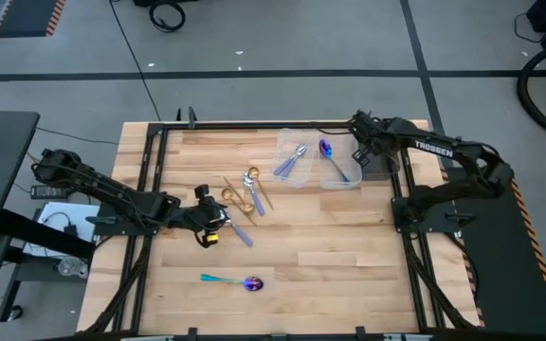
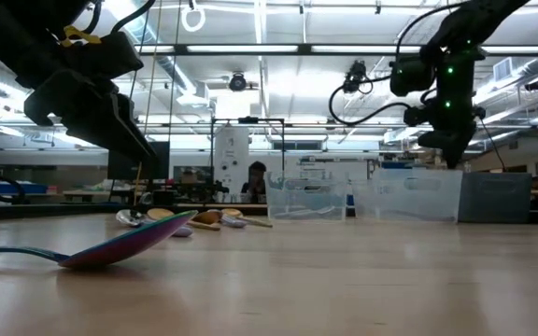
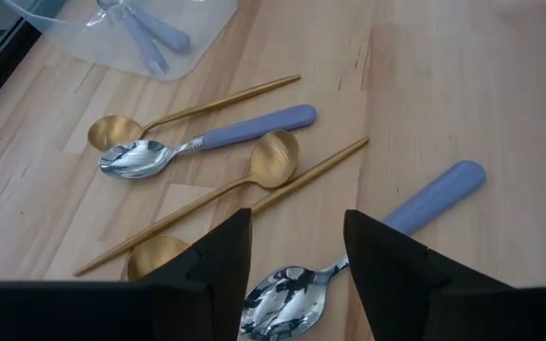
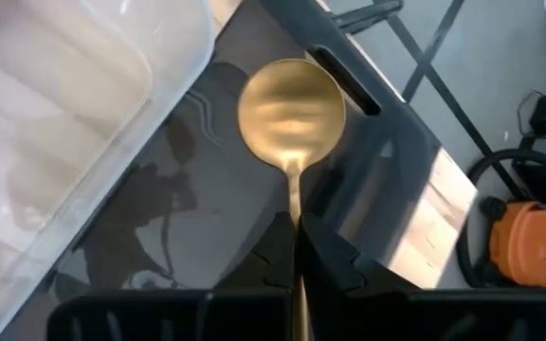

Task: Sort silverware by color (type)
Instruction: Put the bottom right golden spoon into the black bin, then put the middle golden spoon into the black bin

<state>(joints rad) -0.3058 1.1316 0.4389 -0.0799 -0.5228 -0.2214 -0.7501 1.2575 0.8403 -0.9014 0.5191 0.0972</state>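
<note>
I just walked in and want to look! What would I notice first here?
Probably the shiny gold spoon pinched in the right gripper beside the clear trays at the table's far side. Then the pile of gold and silver spoons mid-table, where the open left gripper hovers over a lilac-handled spoon.

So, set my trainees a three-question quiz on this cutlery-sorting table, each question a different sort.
1. True or false: the right claw is shut on a gold spoon.
2. Which spoon lies alone near the table's front edge? A) gold B) iridescent purple C) silver with a lilac handle
3. Fill in: the left claw stands open over a silver spoon with a ____ handle.

Key: 1 true; 2 B, the iridescent spoon; 3 lilac.
</note>
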